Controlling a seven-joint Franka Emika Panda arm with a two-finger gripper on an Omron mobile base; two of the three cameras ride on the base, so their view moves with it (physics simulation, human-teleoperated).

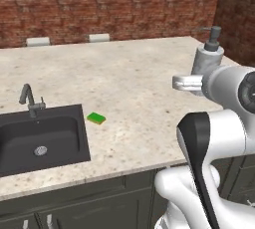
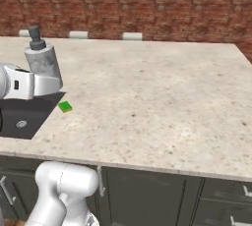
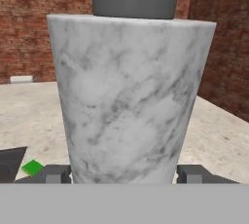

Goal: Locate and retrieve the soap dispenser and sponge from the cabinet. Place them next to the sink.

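- The soap dispenser (image 3: 131,91), a grey-white marbled bottle with a grey pump on top, stands upright between the fingers of the gripper (image 3: 124,173) in the hand view; one dark fingertip (image 3: 56,173) sits at its 8 o'clock and the other at its 4 o'clock, each against the bottle's side.
- The claw is spread wide and clamped around the soap dispenser.
- In the left base view the soap dispenser (image 1: 208,56) is held above the counter (image 1: 134,88), at 2 o'clock from the sponge (image 1: 96,118).
- The sponge, green over yellow, lies flat on the counter just beside the sink (image 1: 74,141), at 3 o'clock from the faucet (image 1: 30,101).
- The sink is a black recessed basin with a round metal drain (image 1: 40,150).
- In the right base view the soap dispenser (image 2: 43,63) is at 11 o'clock from the sponge (image 2: 65,106), above the sink's (image 2: 37,112) corner.
- A brick wall (image 1: 109,4) runs behind the counter at 12 o'clock.
- Dark lower drawer units (image 2: 162,195) sit under the counter's front edge.
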